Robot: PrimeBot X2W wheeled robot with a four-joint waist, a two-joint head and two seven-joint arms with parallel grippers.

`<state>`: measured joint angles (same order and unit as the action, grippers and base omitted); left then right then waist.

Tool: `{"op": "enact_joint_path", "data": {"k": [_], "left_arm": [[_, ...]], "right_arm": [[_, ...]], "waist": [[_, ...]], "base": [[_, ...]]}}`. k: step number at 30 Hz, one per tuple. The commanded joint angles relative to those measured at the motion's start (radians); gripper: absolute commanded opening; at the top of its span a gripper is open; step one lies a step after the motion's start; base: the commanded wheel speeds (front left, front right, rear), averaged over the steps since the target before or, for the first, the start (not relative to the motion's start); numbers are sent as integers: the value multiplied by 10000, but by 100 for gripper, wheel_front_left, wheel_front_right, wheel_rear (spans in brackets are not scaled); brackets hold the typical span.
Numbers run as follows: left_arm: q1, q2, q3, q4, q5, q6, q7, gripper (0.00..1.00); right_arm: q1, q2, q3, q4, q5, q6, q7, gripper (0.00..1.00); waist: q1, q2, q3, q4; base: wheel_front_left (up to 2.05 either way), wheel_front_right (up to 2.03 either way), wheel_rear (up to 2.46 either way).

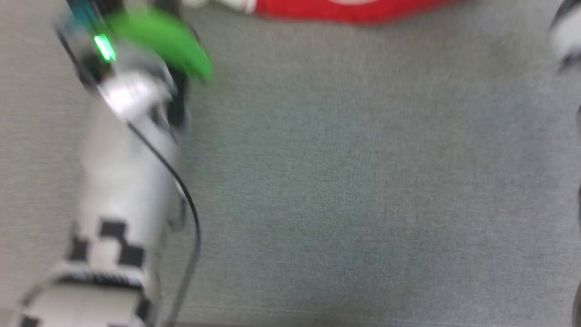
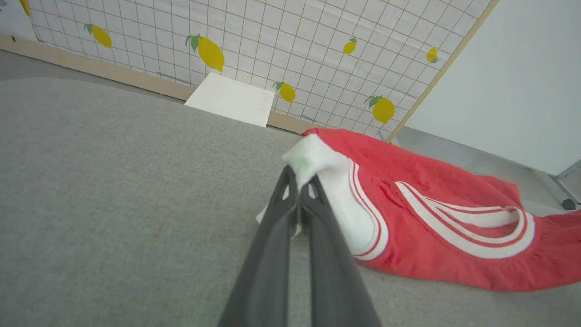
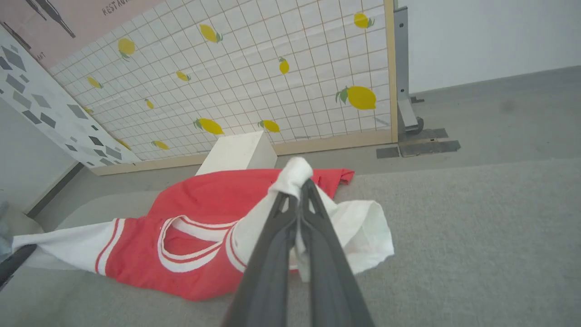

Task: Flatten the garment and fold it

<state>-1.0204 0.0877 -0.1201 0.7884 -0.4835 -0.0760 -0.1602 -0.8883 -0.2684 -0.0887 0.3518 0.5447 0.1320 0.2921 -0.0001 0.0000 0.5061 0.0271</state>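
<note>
The garment [image 2: 454, 218] is a red shirt with white sleeves and white-and-red striped trim, held up by its sleeves above the grey surface [image 2: 113, 190]. My left gripper [image 2: 298, 181] is shut on the end of one white sleeve [image 2: 345, 204], lifting it a little. In the right wrist view the garment [image 3: 204, 200] spreads to the left, and my right gripper [image 3: 297, 190] is shut on the other white sleeve [image 3: 358, 231]. The blurred head view has my left forearm [image 1: 122, 159] at the left and a strip of the red garment [image 1: 345, 11] at the top edge.
A flat white block [image 2: 231, 100] [image 3: 238, 152] lies beyond the garment, against a lemon-patterned tiled panel [image 2: 295, 41] [image 3: 281, 91]. A metal post foot [image 3: 408, 120] stands by the panel's right end. Grey cloth surface [image 1: 363, 181] stretches wide in front of the garment.
</note>
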Motion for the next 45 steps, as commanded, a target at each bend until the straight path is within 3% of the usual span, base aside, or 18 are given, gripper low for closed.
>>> {"op": "enact_joint_path", "data": {"k": [1,8,15,25,29,36,40,45], "left_arm": [[601,-87,-99,111,-156,-105,-85,0],[3261,-300,-102,315,-1076,-275,-186,0],[5497,-295,40,-183,-1726,-266,291,0],[8725,129,511,-2475,-2284,620,1352,0],[9558,218,520,-3494,-2336,1044,1869,0],[9930,1190,-565,-4507,-698,2032,3089,0],[9748,1505,-954,-4811,-200,2277,3679,0],[9532,1414,-1018,-5074,-282,2339,3903,0]], "right_arm": [[710,-44,196,-120,280,-13,-156,0],[4222,-258,1019,-789,1190,-13,-177,0],[6777,-369,872,-1179,1335,-13,-312,0],[9469,-135,-7,-2060,889,-13,254,0],[9957,-56,-136,-2592,675,-13,743,0],[9680,-660,704,-3182,-580,-13,2755,0],[8794,-908,1582,-2946,-1321,-13,4448,0],[7752,-857,2539,-2120,-1747,-13,5961,0]], "waist": [[1,0,-1662,525],[1,0,-3172,639],[1,0,-4170,561],[1,0,-4704,310],[1,0,-4803,244],[1,0,-4819,121],[1,0,-4737,32],[1,0,-4444,121]], "base": [[0,0,0],[0,0,0],[0,0,0],[0,0,0],[0,0,0],[0,0,0],[0,0,0],[0,0,0]]}}
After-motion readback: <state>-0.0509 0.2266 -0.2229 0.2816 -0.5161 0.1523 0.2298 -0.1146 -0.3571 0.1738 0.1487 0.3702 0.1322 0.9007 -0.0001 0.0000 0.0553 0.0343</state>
